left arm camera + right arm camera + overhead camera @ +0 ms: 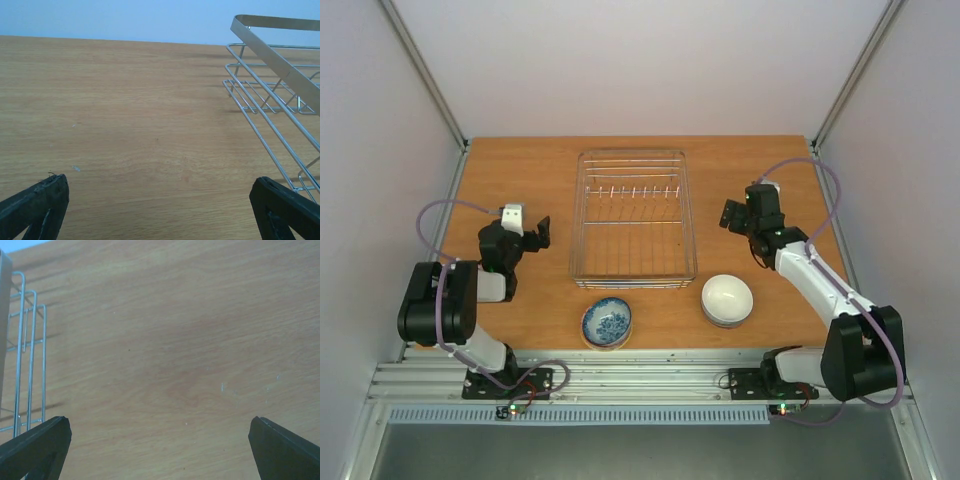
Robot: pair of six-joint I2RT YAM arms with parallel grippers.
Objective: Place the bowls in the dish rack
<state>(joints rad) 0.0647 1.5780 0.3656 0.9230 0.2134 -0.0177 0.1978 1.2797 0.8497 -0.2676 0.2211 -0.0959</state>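
Silver wire dish rack point(631, 153) sits mid-table on the wood top point(515, 175). Two bowls stand on the wood just in front of its near edge, both upright: a blue-and-white bowl point(607, 322) towards the left and a white bowl point(727, 299) towards the right. My left gripper point(540, 233) hangs left of the rack, fingers spread wide around nothing. My right gripper point(731, 215) hangs right of it, fingers likewise spread.
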